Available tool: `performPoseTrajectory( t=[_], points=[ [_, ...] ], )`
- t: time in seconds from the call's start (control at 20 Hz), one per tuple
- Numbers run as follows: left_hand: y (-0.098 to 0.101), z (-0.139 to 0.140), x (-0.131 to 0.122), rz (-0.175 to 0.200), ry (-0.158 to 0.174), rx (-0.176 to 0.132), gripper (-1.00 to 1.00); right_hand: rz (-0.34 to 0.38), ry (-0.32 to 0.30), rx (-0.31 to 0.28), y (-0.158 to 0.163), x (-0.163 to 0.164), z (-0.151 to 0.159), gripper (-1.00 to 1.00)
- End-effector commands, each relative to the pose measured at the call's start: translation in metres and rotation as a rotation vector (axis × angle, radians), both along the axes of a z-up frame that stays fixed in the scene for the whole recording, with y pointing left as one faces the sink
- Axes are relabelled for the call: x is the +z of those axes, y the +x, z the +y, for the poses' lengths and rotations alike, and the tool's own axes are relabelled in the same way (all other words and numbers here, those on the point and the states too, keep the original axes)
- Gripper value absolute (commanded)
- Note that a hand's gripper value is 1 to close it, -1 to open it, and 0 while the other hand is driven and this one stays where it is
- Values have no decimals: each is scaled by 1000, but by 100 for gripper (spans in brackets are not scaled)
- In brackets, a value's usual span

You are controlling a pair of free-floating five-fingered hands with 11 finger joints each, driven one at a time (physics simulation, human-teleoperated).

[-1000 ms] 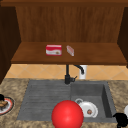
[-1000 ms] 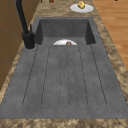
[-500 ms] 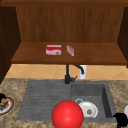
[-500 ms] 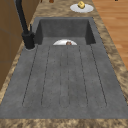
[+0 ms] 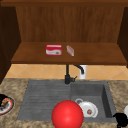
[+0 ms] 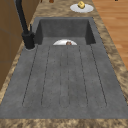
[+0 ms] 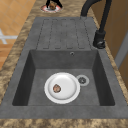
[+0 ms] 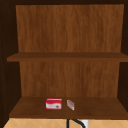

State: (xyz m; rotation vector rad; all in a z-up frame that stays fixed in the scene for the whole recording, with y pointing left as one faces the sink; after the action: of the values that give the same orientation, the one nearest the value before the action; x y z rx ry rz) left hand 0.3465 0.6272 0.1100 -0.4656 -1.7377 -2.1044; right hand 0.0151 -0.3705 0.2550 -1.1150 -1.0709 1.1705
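Left of the sink (image 5: 45, 95), my left hand (image 5: 2, 97) hovers over the red-rimmed plate (image 5: 10, 106) and its food. My right hand (image 5: 121, 119) hangs at the sink's right front corner. I cannot tell either hand's grip.

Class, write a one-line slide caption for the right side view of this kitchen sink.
White plate with a brown morsel in the sink basin, black faucet at right.
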Motion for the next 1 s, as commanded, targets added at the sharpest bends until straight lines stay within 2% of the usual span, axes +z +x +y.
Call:
performPoseTrajectory(
  t=[0.0,0.2,0.35,0.6,0.65,0.7,0.8,0.95],
  points=[
    [0,-13,-8,0,5,49,-100,0,0,0,0,0,0,0],
    [4,-10,-10,8,44,33,-100,0,0,0,0,0,0,0],
    [7,-7,-12,13,53,14,-100,0,0,0,0,0,0,0],
    [6,5,-20,20,16,6,-100,0,0,0,0,0,0,0],
    [4,6,-17,44,13,3,-100,0,0,0,0,0,0,0],
    [6,5,-17,48,13,3,-100,0,0,0,0,0,0,0],
    [1,4,-17,25,6,-2,-100,0,0,0,0,0,0,0],
    [2,2,-21,24,8,-3,-100,0,0,0,0,0,0,0]
  ],
)
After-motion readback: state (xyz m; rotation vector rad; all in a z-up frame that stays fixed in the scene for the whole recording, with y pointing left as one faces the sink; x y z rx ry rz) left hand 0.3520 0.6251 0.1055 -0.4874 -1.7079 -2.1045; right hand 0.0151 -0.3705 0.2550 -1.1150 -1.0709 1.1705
